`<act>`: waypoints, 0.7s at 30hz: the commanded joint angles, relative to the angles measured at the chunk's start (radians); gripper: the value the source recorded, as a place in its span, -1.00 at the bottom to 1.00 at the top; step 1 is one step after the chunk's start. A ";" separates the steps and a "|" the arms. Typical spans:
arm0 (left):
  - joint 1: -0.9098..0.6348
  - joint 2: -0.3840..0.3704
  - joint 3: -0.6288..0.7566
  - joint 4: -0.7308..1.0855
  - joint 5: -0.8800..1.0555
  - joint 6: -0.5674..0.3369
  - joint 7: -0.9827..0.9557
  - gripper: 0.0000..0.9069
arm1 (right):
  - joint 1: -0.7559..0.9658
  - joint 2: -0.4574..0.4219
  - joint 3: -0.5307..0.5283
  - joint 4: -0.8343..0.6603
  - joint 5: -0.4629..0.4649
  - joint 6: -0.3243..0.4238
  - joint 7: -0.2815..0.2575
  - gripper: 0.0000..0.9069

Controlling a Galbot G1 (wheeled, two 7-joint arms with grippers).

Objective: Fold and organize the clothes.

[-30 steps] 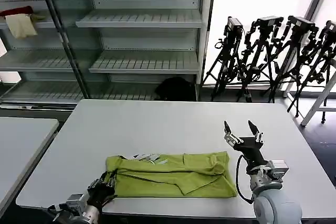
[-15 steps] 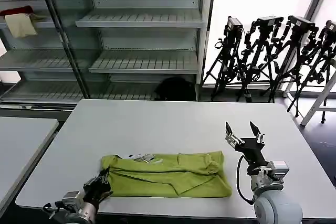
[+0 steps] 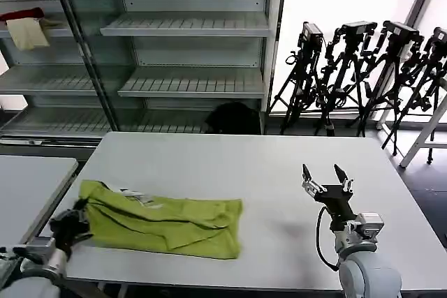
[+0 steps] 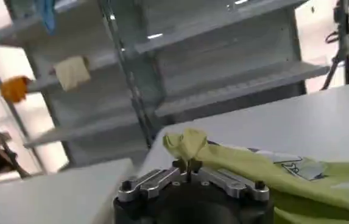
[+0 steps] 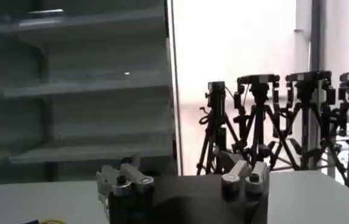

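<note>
Grey shelving (image 3: 188,29) lines the back of the room, and in front of it stands a white table (image 3: 230,165) where the work is going on.

At the table's near-left corner, the left claw (image 3: 70,225) is pressed together on a bunched corner of the shirt (image 3: 164,218). In the left wrist view its fingers (image 4: 189,165) meet on a tuft of lime-green cloth (image 4: 189,143) that stands up just past the tips. From that pinch the shirt trails away toward the right claw, lying flat on the table as a long, folded, rumpled strip. Close to the pinched end, a bit of white-and-dark print (image 3: 136,197) peeks out along the far edge. The strip's free end lies around the middle of the table's front half, well apart from the right claw, with bare tabletop between them.

The right claw (image 3: 326,178) is raised above the table's near-right part, pointing forward, fingers spread and holding nothing. Its own wrist view looks past the two finger mounts (image 5: 183,179) toward the shelving and the window.

Beyond the right claw, off the table's far-right side, a row of black tripods (image 3: 363,75) stands against the bright window. Beyond the left claw, a second white table (image 3: 28,186) sits beside the first, and high on the shelving a cream cloth (image 3: 28,33) lies by a red one (image 3: 21,15).
</note>
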 commanded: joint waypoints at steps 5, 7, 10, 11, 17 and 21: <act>-0.046 0.226 -0.172 -0.068 0.128 0.020 0.136 -1.00 | -0.002 0.005 -0.004 -0.030 -0.004 -0.001 0.003 1.00; -0.029 0.177 -0.114 -0.129 0.164 0.021 0.118 -1.00 | -0.005 0.004 -0.003 -0.030 -0.005 -0.004 0.006 1.00; -0.010 0.082 0.003 -0.196 0.238 0.019 0.100 -1.00 | -0.011 0.003 0.003 -0.026 -0.005 -0.004 0.007 1.00; 0.000 0.047 0.044 -0.216 0.252 0.020 0.092 -1.00 | -0.013 0.002 0.005 -0.026 -0.005 -0.004 0.008 1.00; 0.010 -0.041 0.288 -0.271 0.311 0.052 0.048 -1.00 | -0.026 0.002 0.014 -0.033 -0.007 0.000 0.006 1.00; -0.007 -0.068 0.401 -0.277 0.339 0.073 0.022 -1.00 | -0.035 0.001 0.019 -0.041 -0.006 0.006 0.003 1.00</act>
